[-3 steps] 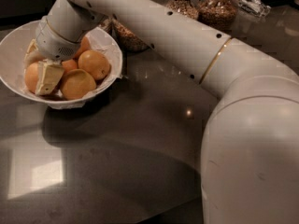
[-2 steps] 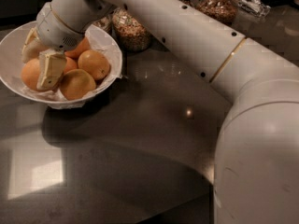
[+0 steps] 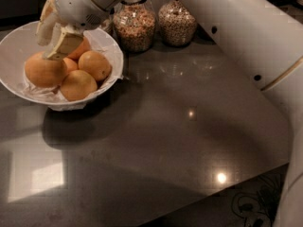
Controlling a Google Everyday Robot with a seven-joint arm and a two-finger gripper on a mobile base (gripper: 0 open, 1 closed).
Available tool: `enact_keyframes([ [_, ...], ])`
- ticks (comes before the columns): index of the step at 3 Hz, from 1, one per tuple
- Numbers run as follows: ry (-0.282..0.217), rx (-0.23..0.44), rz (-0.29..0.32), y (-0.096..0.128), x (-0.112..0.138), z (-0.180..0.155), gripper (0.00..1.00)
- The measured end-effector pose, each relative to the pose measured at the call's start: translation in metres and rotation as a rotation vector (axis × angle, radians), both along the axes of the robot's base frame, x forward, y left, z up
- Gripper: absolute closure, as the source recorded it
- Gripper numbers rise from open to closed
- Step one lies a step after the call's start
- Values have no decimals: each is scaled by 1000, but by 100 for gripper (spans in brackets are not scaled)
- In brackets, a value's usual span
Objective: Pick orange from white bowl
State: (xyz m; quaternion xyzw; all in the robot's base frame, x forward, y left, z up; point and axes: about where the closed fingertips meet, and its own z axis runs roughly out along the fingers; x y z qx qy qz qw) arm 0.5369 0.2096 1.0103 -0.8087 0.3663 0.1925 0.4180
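White bowl [image 3: 13, 40] sits on dark glossy countertop [image 3: 189, 126], crinkled translucent liner [image 3: 108, 38] showing along its rim. Five oranges [image 3: 78, 85] piled inside, all resting in the bowl, none lifted. Gripper [image 3: 46, 47] is over the bowl's back portion, pointing down into it, above the leftmost orange [image 3: 42, 71]. Its two fingers [image 3: 64, 42] are spread, with the bowl's white inner wall visible through the gap; nothing sits between them. Tip of the tan finger meets or overlaps the top of the leftmost orange; actual contact cannot be told. Rear orange [image 3: 81, 50] is partly hidden behind that same finger. The paler finger hangs toward the bowl's far-left wall, clear of the fruit. White arm [image 3: 246, 37] enters from the side opposite the bowl, crosses above the counter and bends down over the bowl's far rim. Two glass jars [image 3: 135, 25] of grains stand just beyond the bowl's arm-side edge, side by side, the nearer one close to the rim, not seen touching it.
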Motion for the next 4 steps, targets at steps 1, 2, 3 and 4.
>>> enact_keyframes([
  [1,-17,1,-55,-21,9,7,100],
  [2,-17,1,-56,-21,9,7,100],
  [3,-17,1,-56,-21,9,7,81],
  [4,-13,-3,-57,-19,5,4,58],
])
